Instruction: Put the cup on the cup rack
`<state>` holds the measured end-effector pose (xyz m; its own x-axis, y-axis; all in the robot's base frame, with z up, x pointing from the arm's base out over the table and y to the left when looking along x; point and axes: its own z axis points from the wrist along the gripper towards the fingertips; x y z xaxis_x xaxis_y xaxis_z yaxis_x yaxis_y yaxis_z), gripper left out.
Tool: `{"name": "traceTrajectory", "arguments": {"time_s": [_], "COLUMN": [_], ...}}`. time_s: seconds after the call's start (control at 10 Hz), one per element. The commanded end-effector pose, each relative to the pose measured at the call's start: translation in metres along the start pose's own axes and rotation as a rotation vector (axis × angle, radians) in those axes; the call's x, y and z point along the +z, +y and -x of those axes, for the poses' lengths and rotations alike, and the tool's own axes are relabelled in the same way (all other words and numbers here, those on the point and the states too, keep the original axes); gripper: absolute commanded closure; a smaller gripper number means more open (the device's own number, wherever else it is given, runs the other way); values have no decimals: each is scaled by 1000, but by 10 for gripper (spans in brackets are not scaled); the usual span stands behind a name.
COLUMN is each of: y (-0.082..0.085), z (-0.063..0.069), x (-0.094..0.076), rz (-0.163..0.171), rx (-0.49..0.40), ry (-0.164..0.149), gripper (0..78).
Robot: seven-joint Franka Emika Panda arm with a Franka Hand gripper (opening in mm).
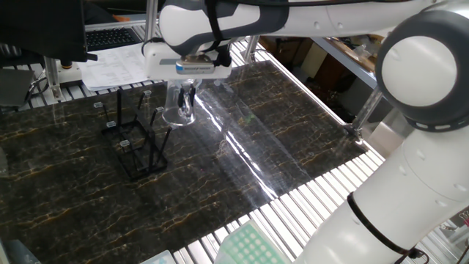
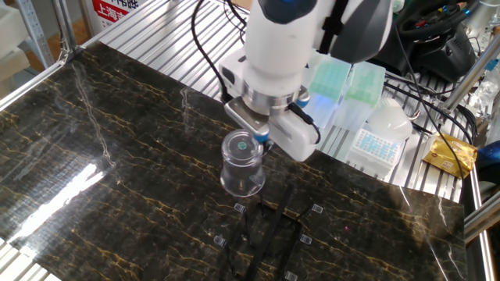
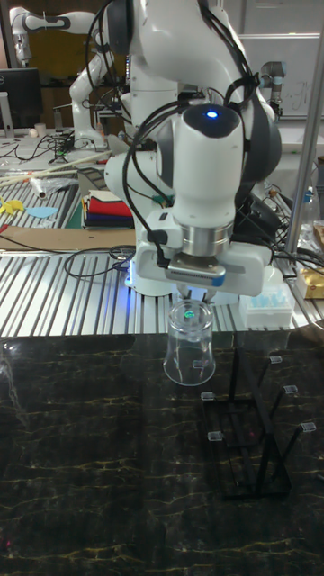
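The hand [image 2: 262, 140] hangs above the dark marbled surface [image 2: 117, 156], clamped on the cup [image 2: 242, 164], which it holds upside down in the air with the open mouth facing down and the flat base up against the hand's underside. From the tall fixed view the cup [image 3: 190, 344] widens toward its lower rim and sits clear of the surface, with a small green mark on its base at the top. The fingers [image 1: 187, 94] reach down at the cup's side; whether they pinch the wall or the handle is hard to make out through the clear glass. In one fixed view the cup [image 1: 178, 106] hangs just beside the cup rack [image 1: 138, 143], near the pegs on the rack's far side. The cup rack [image 2: 269, 234] stands upright on the surface, a thin black wire frame with pale caps on its peg tips, and the cup is above and a little to one side of its nearest pegs, not on any of them. In the tall fixed view the cup rack [image 3: 256, 432] stands to the right of the cup and lower. Beyond the surface's edge lie stacked papers [image 1: 121, 66] and pale pipette tip boxes [image 2: 344, 90].
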<state>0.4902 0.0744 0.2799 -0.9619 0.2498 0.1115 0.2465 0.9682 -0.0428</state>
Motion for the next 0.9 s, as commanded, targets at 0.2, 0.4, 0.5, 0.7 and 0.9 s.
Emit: {"name": "traceTrajectory", "arguments": {"time_s": [0.2,0.4,0.5,0.7,0.9], "y": [3,5,7,12,18], "z": [-3,-2,-1,3,2], "x": [3,6,9,18,31], "rz": [-2,1,4,7,20], "rx": [-11,-27,-35,-61,-73], "ry": [16,14,15,16,17], "gripper": [764,764,764,764,764]}}
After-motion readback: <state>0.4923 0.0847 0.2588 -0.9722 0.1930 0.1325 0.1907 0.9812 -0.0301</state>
